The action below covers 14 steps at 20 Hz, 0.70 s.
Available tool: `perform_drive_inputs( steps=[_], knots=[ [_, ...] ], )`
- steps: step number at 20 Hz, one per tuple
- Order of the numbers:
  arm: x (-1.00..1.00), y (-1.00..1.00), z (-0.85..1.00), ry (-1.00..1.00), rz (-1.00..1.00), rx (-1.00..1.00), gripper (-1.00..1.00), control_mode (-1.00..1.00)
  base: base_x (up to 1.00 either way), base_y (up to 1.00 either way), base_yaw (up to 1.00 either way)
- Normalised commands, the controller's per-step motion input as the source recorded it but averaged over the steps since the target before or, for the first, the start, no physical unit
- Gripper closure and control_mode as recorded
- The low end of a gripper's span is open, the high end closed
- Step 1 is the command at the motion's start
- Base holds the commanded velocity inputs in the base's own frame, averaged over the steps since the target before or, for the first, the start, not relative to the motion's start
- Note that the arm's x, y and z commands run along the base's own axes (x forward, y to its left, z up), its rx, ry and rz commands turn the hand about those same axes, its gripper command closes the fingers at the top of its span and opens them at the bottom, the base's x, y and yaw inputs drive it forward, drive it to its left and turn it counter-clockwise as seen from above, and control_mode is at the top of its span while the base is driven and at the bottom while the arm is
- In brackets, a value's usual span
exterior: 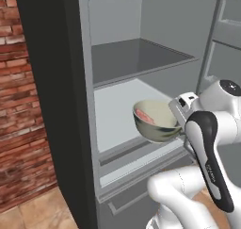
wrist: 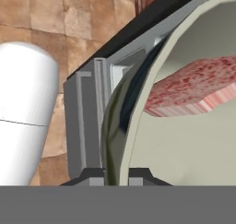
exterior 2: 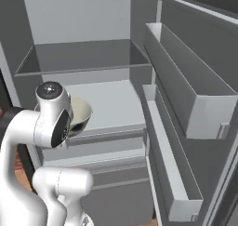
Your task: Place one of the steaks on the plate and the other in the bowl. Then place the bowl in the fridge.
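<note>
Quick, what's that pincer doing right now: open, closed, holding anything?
Pincer: closed on the rim of the bowl, which holds a steak, in front of the open fridge.

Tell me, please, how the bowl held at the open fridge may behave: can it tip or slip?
The bowl is pinched at one side of its rim by the gripper, so it probably tends to sag or swing. Its outside looks glossy, so it may slip. The steak lies loose inside and could slide if the bowl tilts.
</note>
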Motion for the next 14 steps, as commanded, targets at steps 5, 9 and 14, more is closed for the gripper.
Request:
perform_drive_inputs(
  steps=[5, 9, 14],
  knots=[
    [0.00, 0.00, 0.00, 0.00, 0.00, 0.00, 1.00, 1.00, 0.22, -0.07, 0.19],
    [0.04, -0.04, 0.00, 0.00, 0.04, 0.00, 1.00, -1.00, 0.01, -0.16, 0.13],
    [0.44, -0.12, 0.00, 0.00, 0.18, 0.00, 1.00, -1.00, 0.00, 0.00, 0.00]
  ],
)
